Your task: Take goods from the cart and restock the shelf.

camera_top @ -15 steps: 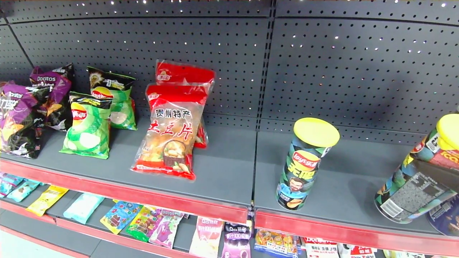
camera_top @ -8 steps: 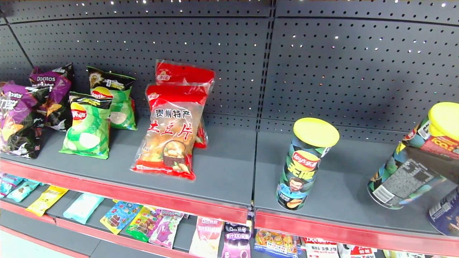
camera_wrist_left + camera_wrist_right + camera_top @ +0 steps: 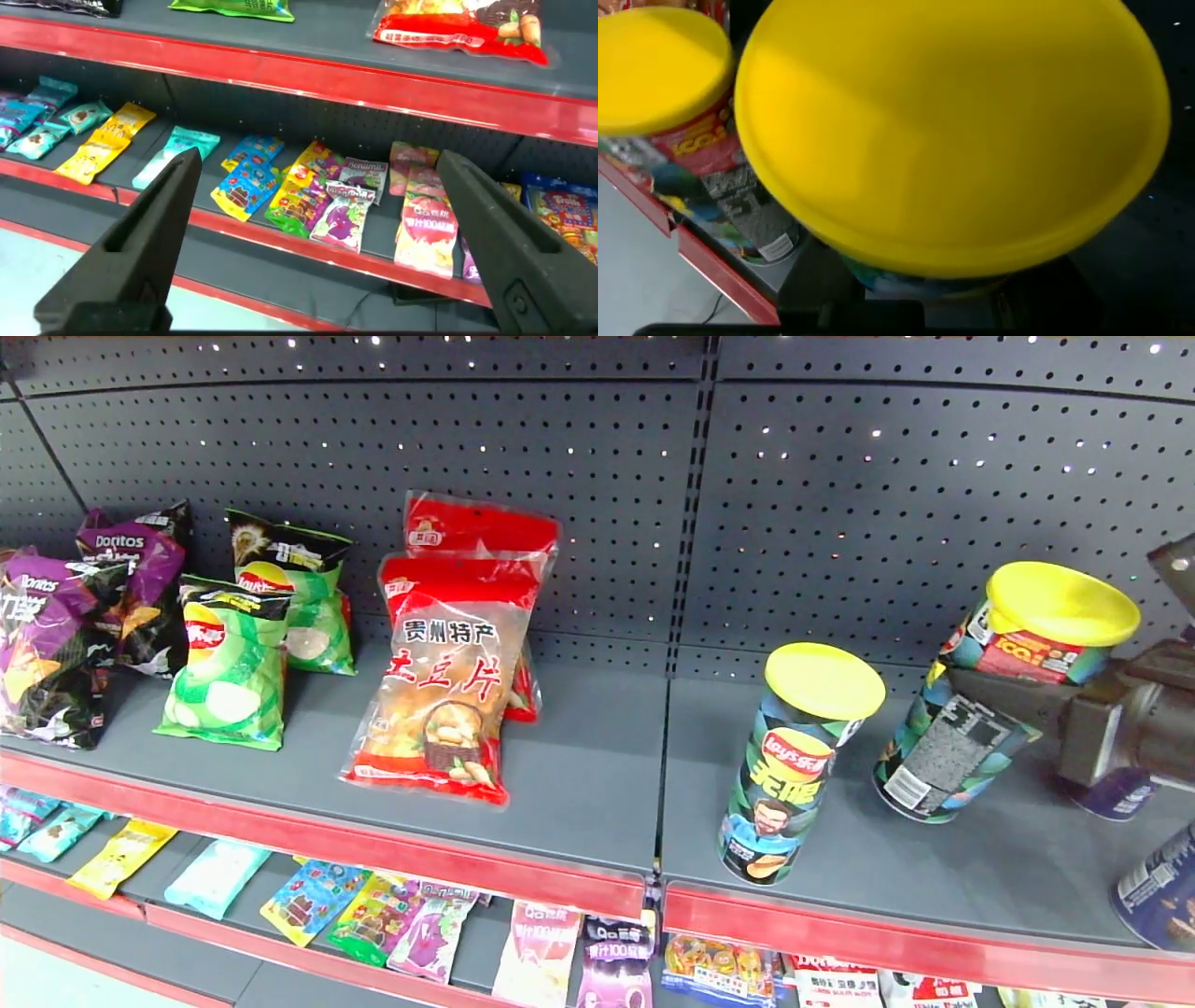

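In the head view my right gripper (image 3: 991, 702) is shut on a tall chip can (image 3: 943, 751) with a yellow lid (image 3: 1062, 603). The can is tilted and held just above the grey shelf (image 3: 579, 775) on its right section. One dark finger crosses the can's side. A matching can (image 3: 794, 765) stands upright on the shelf, a little left of the held one and nearer the front edge. The right wrist view looks down on the held can's lid (image 3: 952, 131), with the standing can (image 3: 659, 84) beside it. My left gripper (image 3: 318, 252) hangs open and holds nothing in front of the lower shelves.
Red potato-chip bags (image 3: 439, 681) stand mid-shelf, with green bags (image 3: 233, 663) and purple bags (image 3: 65, 635) further left. A blue can (image 3: 1158, 896) sits at the front right corner. Candy packets (image 3: 308, 196) line the lower shelf. Bare shelf lies between the red bags and the cans.
My right gripper has carried the tilted can to the left, further over the shelf and closer to the standing can. The left gripper's earlier position is not shown.
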Robot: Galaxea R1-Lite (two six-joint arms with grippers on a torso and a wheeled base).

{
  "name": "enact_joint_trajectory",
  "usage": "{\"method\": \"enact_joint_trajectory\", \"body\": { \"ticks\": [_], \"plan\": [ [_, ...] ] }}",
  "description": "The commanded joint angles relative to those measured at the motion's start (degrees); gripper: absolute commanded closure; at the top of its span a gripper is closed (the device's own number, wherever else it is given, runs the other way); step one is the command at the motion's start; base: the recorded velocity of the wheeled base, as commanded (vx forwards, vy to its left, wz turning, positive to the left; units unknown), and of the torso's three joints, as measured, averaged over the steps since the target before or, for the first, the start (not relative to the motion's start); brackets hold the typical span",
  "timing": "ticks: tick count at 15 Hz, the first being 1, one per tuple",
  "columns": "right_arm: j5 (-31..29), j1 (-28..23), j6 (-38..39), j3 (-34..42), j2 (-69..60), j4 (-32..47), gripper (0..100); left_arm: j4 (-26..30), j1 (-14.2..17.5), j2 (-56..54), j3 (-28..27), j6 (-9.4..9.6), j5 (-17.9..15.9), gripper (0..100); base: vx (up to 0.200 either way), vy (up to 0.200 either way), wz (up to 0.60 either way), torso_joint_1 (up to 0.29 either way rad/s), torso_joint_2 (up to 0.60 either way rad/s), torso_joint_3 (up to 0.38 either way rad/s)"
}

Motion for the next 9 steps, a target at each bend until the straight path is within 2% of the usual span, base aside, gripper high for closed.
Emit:
{"method": "enact_joint_trajectory", "body": {
  "ticks": [1,5,9],
  "plan": [
    [-0.1,0.1,1.0,-4.6,7.7,-1.0,100,0.0,0.0,0.1,0.0,-0.01,0.0,0,0.000,0.000,0.00,0.000,0.00,0.000],
    [-0.2,-0.3,1.8,-6.8,15.3,-6.8,100,0.0,0.0,0.1,0.0,-0.01,0.0,0,0.000,0.000,0.00,0.000,0.00,0.000],
    [-0.2,0.1,2.9,-8.7,19.7,-8.2,100,0.0,0.0,0.1,0.0,-0.01,0.0,0,0.000,0.000,0.00,0.000,0.00,0.000]
  ]
}}
